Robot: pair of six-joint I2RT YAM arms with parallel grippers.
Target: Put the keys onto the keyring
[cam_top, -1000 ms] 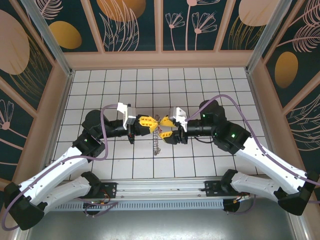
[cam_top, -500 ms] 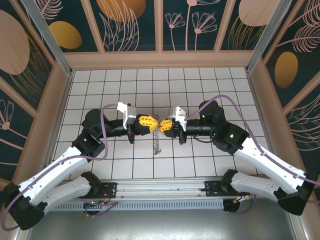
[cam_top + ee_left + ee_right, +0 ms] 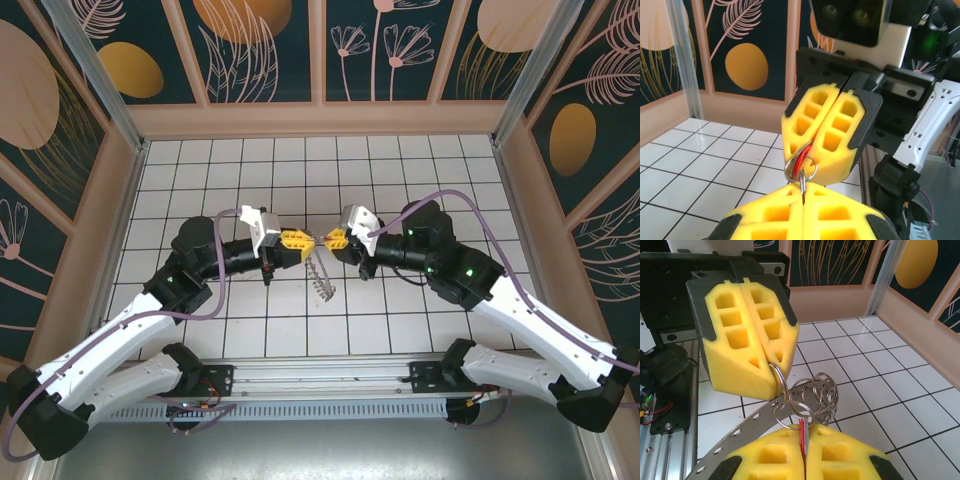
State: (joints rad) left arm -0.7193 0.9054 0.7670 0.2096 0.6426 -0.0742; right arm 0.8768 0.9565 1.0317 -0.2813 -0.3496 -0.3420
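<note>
The left fingers [image 3: 293,240] and the right fingers [image 3: 337,240] meet tip to tip above the middle of the white tiled table [image 3: 200,170]. The keyring [image 3: 320,278] hangs just below that meeting point as a thin silvery coil. It slants down towards the arm bases, and from above its shape is hard to make out.

In the right wrist view the left fingers [image 3: 735,335] are closed, and one wire loop of the keyring [image 3: 780,382] comes out from between their tips. How far the loop reaches inside the yellow pads is hidden. Just beside that loop are smaller rings and a cluster of overlapping coils. A flat perforated metal band runs from the keyring to the lower left, where the picture edge cuts it off. Which ring passes through which cannot be told.

The right fingers [image 3: 770,457] are also closed, pinching the key [image 3: 803,432] directly under the keyring's small rings. Only a red sliver with a silvery edge shows at the seam, and the rest of the key is buried between the pads.

In the left wrist view the left fingers [image 3: 775,215] clamp a thin metal edge. The right fingers [image 3: 835,135] sit just above it, with the key's red tag [image 3: 801,154] poking from their tips into a small ring. The blade of the key is hidden here.
</note>
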